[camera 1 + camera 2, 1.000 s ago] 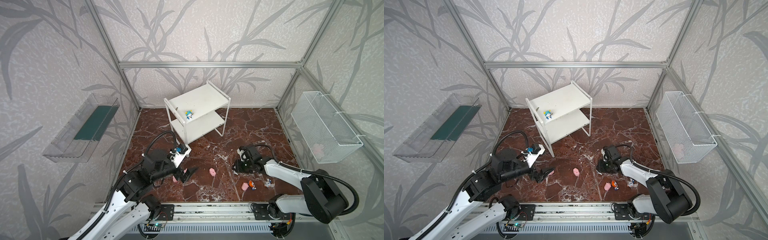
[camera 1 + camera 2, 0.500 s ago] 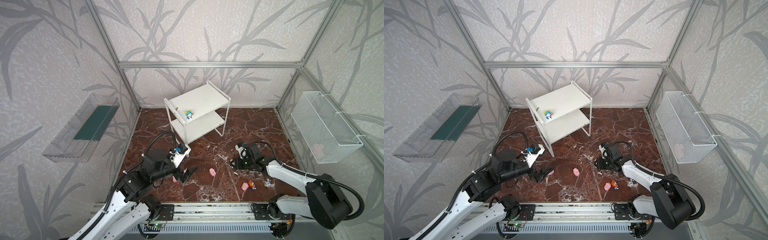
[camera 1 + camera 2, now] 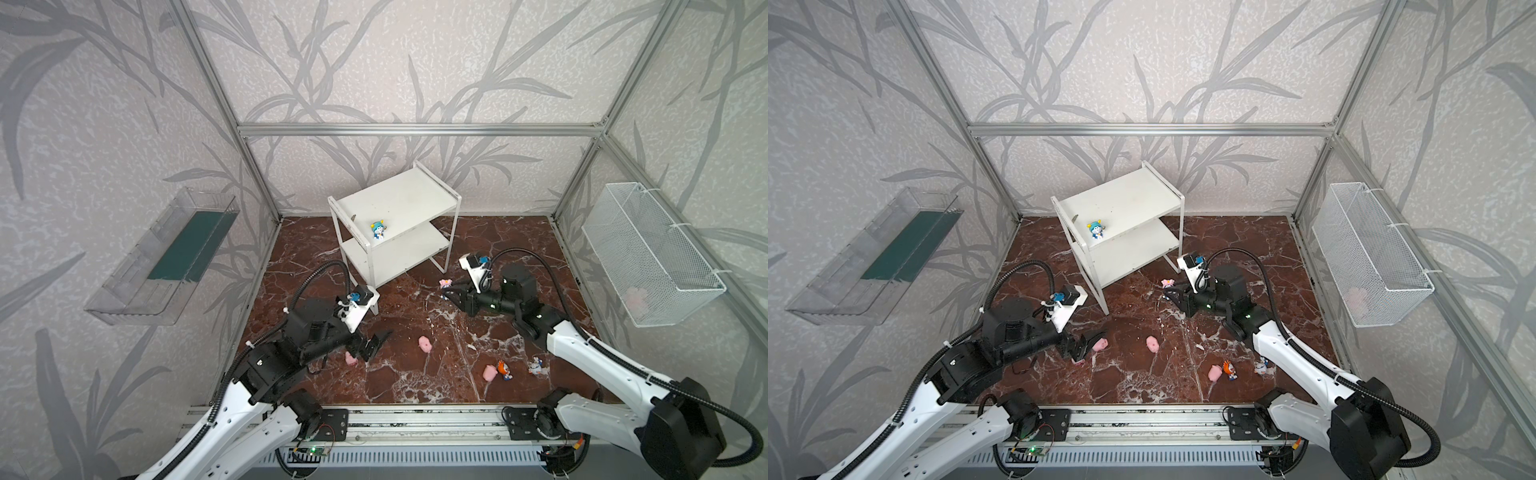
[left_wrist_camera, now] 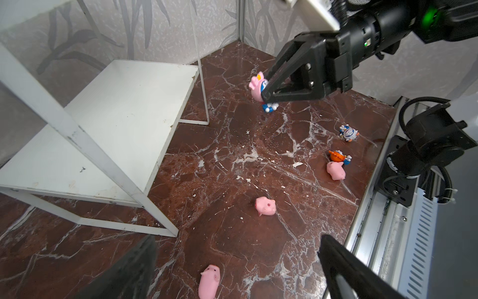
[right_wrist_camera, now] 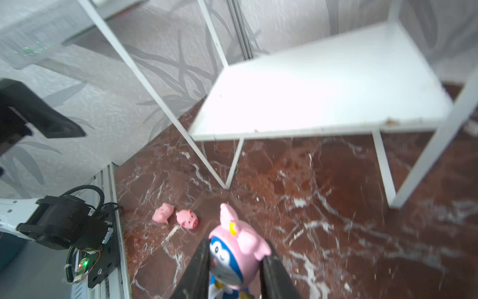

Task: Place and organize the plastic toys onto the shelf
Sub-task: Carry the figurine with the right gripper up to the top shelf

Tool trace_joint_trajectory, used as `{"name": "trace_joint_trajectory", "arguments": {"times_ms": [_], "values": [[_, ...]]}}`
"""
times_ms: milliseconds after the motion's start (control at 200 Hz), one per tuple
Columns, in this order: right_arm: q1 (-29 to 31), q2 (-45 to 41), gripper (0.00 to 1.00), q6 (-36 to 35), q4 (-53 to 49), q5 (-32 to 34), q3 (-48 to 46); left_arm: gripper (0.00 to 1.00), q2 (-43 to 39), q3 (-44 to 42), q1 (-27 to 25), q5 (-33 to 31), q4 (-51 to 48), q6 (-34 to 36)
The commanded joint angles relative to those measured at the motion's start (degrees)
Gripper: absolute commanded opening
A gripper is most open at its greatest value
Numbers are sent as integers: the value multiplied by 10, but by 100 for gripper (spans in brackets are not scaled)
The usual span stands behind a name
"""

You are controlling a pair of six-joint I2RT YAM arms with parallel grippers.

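My right gripper is shut on the pink-hat figurine, holding it well above the floor near the shelf's front leg. In both top views the figurine shows at the fingertips. A teal-hat figurine stands on the shelf's top board. My left gripper hangs open over a pink pig on the floor. Another pig lies mid-floor. A third pig, the orange-hat figurine and the white-hat figurine lie front right.
A white wire-mesh basket hangs on the right wall and a clear tray with a green panel on the left wall. The metal rail with both arm bases runs along the front edge.
My right gripper has moved left and back toward the shelf, carrying the pink-hat figurine. The left arm has stayed where it was.
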Motion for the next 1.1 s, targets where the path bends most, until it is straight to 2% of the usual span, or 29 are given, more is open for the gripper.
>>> {"name": "trace_joint_trajectory", "arguments": {"times_ms": [0,265,415,770,1095], "values": [[4,15,27,-50,29,-30,73,99,-7,-12,-2,-46,27,-4],[7,101,27,-67,3,-49,229,99,-48,-34,-2,-155,72,-10],[8,144,27,-74,-18,-54,302,99,-60,-30,-2,-183,99,2],[8,239,27,-100,-61,-70,435,99,11,68,-2,-181,109,64],[8,297,27,-138,-80,-96,482,99,20,70,-1,-149,126,67]]}}
